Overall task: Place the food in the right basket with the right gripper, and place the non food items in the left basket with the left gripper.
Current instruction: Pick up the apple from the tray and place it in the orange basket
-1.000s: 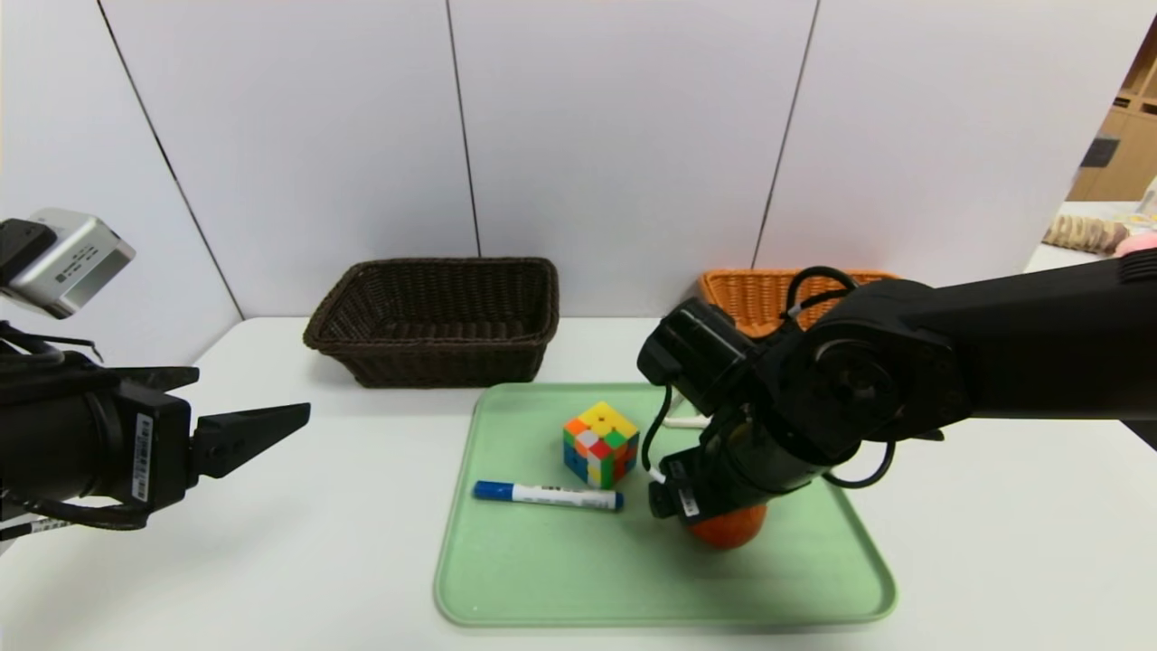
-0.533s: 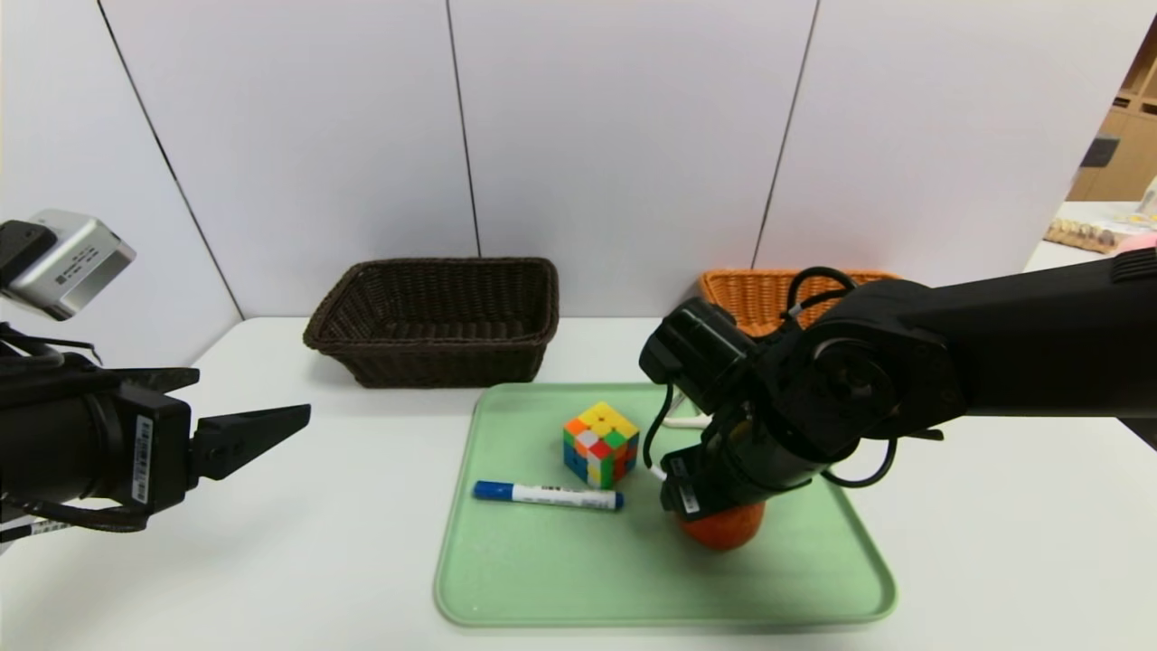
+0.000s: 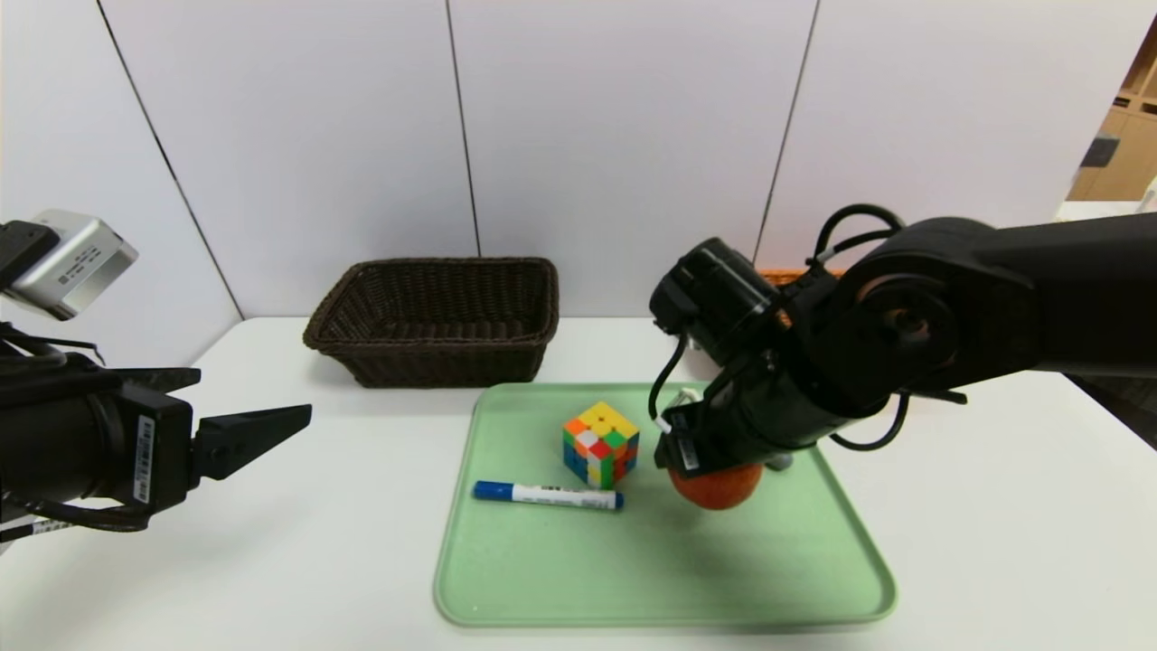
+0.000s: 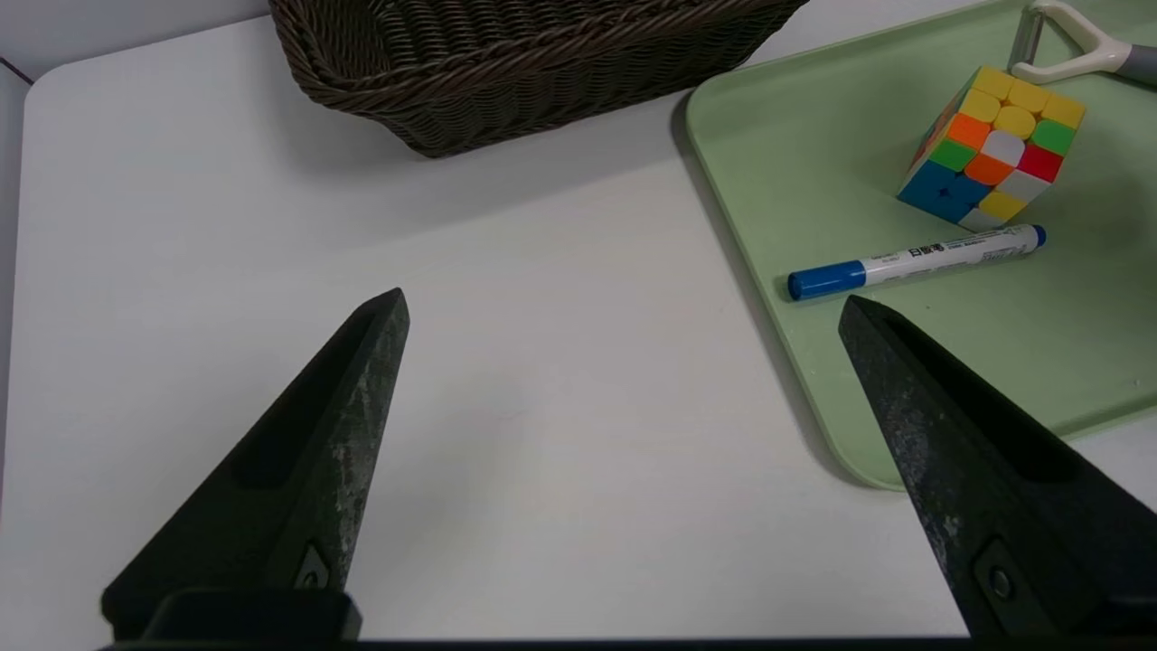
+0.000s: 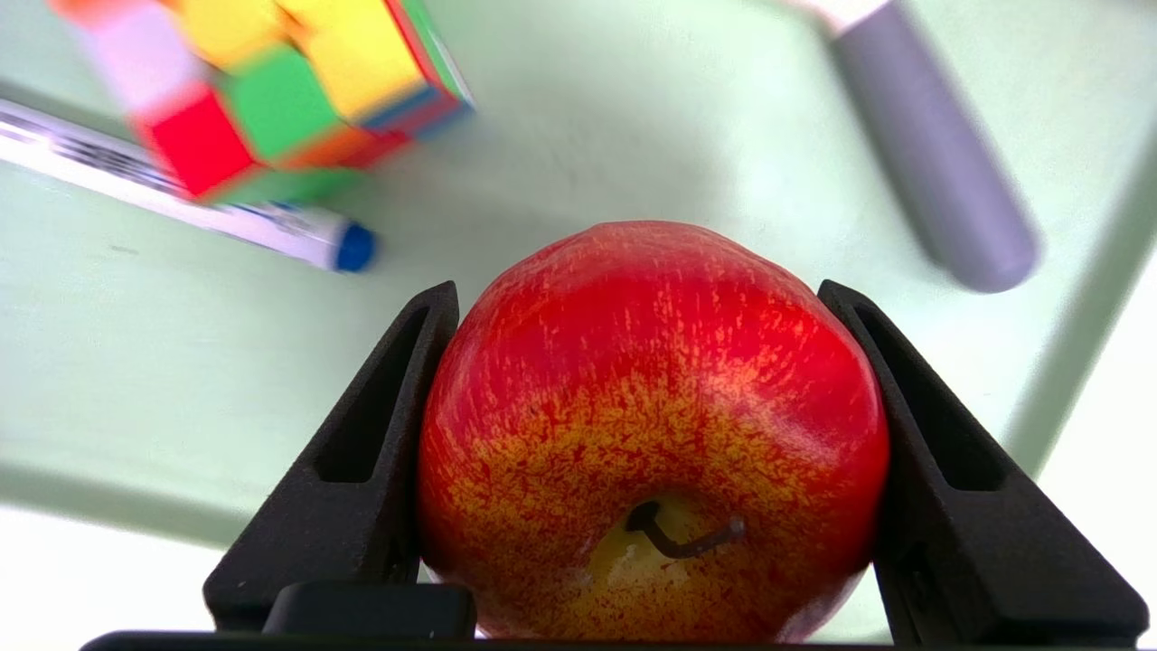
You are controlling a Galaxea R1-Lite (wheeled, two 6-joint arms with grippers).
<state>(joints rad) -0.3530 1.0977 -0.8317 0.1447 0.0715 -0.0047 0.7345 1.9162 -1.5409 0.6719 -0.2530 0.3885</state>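
Above green tray, apple sits clamped inside right end effector.

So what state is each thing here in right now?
Apple: gripped, off the tray.
Right gripper: shut on apple.
Left gripper: open, holding nothing.
Cube: on tray.
Marker: capped, lying on tray.
Peeler: lying on tray.
Brown basket: upright.

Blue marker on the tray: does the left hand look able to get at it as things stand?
Probably yes. The left hand is open and holds nothing, with bare table between it and the blue marker, which lies flat near the tray edge facing it. The right hand, busy with the apple, is beyond.
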